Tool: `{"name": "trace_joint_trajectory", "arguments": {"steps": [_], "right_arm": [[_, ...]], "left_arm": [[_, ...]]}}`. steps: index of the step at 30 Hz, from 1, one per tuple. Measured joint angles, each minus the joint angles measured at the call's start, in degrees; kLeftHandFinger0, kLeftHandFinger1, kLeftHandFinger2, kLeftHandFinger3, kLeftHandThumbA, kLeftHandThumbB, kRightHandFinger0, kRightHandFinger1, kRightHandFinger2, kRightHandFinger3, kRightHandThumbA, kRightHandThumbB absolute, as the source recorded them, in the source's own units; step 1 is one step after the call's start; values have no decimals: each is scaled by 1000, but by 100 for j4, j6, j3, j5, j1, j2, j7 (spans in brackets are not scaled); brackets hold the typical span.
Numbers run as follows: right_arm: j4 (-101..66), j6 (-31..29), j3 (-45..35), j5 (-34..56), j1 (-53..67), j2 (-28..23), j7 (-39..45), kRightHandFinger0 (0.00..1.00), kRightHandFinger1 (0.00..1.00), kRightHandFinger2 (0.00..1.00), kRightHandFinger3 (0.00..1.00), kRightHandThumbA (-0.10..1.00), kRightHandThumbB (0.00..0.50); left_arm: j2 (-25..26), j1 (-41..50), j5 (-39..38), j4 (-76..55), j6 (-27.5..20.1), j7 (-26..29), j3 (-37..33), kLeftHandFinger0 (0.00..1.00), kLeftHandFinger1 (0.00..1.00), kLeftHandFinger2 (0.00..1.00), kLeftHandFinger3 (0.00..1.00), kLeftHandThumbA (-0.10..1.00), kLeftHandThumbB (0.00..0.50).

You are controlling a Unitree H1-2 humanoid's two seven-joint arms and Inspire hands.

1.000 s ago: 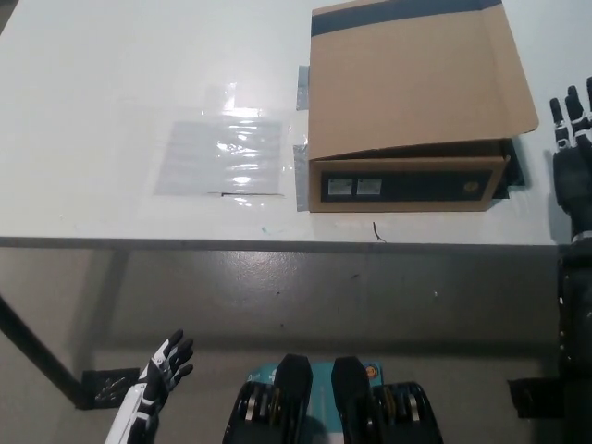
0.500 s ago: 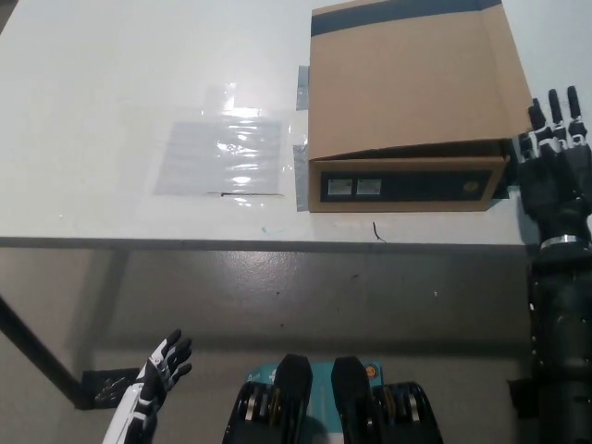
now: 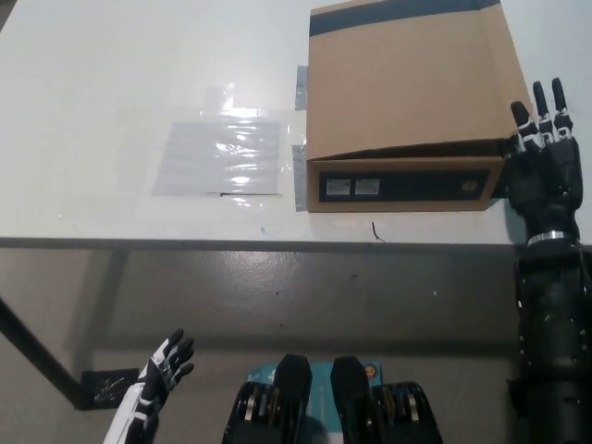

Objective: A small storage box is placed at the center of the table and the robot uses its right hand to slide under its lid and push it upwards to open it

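The storage box (image 3: 407,111) sits on the white table (image 3: 111,83), right of the table's middle, nearer my right side. It is brown cardboard, with its long axis running across my view, left to right. Its dark front face (image 3: 402,187) looks toward me and lies close to the table's near edge. The lid (image 3: 407,79) lies flat over the top, its dark far band (image 3: 398,13) at the back, and its front lip hangs just above the front face, down and not raised.

My right hand (image 3: 541,157) is black, upright at the box's right front corner, fingers spread and pointing away from me, holding nothing. It is just beside the lid's right edge; I cannot tell whether it touches. To the right of it little table shows before the frame ends.

Left of the box lies a clear plastic sheet (image 3: 222,153), flat, glinting with light, and beyond it bare table. Below the table edge is grey floor. My white left hand (image 3: 165,365) rests low at the left, off the table, fingers apart
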Motion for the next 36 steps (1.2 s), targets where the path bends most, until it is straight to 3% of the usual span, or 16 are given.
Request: {"name": "trace_joint_trajectory", "arguments": {"steps": [13, 26, 29, 36], "right_arm": [[-947, 233, 173, -93, 0, 75, -238, 1000, 1000, 1000, 1000, 1000, 377], [-782, 298, 178, -70, -8, 316, -315, 1000, 1000, 1000, 1000, 1000, 363], [-531, 299, 168, -51, -36, 442, -315, 1000, 1000, 1000, 1000, 1000, 325], [47, 227, 97, -35, -248, 656, -280, 1000, 1000, 1000, 1000, 1000, 359]], "left_arm": [[1, -6, -1, 78, -66, -40, -4, 1000, 1000, 1000, 1000, 1000, 298], [0, -3, -1, 91, -98, -51, -2, 1000, 1000, 1000, 1000, 1000, 305], [0, -2, -1, 92, -99, -51, -3, 1000, 1000, 1000, 1000, 1000, 320], [0, -2, 0, 91, -99, -51, -3, 1000, 1000, 1000, 1000, 1000, 317]]}}
